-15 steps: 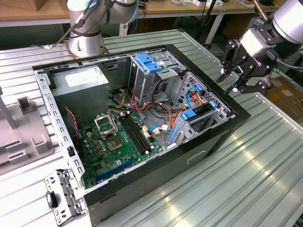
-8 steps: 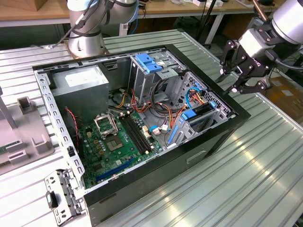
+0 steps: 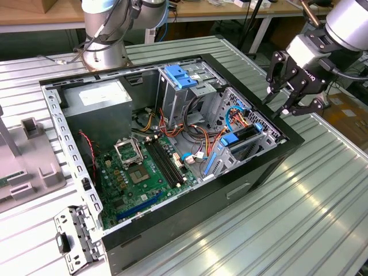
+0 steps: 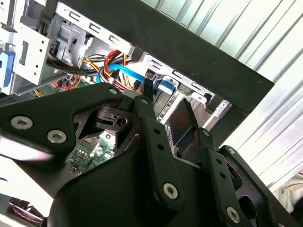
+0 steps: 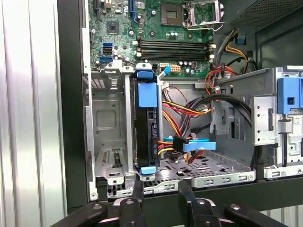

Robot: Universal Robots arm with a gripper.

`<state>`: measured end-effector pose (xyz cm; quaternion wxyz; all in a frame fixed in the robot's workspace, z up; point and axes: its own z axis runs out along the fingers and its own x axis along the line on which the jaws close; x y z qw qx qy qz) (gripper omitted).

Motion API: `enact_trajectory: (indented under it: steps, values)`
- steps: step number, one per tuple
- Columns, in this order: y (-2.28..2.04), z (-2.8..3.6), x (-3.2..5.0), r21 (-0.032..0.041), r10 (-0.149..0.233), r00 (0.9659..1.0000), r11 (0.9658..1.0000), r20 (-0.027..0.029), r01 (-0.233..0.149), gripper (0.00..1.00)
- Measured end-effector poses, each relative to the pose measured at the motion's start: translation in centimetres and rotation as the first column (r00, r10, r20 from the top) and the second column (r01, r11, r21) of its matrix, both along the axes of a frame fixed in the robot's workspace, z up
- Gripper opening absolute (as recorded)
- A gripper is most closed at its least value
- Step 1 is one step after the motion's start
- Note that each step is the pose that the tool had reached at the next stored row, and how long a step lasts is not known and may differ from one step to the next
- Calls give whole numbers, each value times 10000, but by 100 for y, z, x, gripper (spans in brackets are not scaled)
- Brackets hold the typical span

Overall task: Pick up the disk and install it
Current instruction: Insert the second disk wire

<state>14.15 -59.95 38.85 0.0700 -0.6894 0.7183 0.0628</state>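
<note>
Open computer case (image 3: 172,144) lies on its side on the ribbed metal bench (image 3: 299,213), interior exposed.

Disk (image 5: 146,127) sits edge-on in a slot of the small drive cage (image 5: 111,142), at the case corner nearest the gripper. Blue carrier rail visible along its upper edge, blue tabs at both ends. In the exterior view the disk (image 3: 240,138) shows as a blue-capped block in the same cage, close to the case's black wall. The bay just beside it in the cage holds nothing.

Gripper (image 3: 292,92) hangs above the bench just outside that case wall, apart from the case, nothing between the fingers. Fingers spread, with a clear gap between the tips. In the first wrist view the two fingertips (image 5: 138,189) point at the case wall below the disk, not touching it. In the second wrist view the finger linkages (image 4: 156,142) cover much of the case.

Motherboard (image 3: 138,172) covers the case floor. Grey power supply (image 3: 98,106) in the far corner. Large drive cage with blue bracket (image 3: 181,77) along the far wall. Orange, yellow, red cables (image 5: 182,111) and a blue cable (image 5: 196,145) run beside the disk.
</note>
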Motion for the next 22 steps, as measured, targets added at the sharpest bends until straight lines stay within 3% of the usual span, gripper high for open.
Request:
enact_trajectory:
  steps: [12,22]
  values:
    - [4,-3,-49,-1,0,10000,10000,0,0,42]
    - [28,-28,-175,8,0,10000,10000,0,0,42]
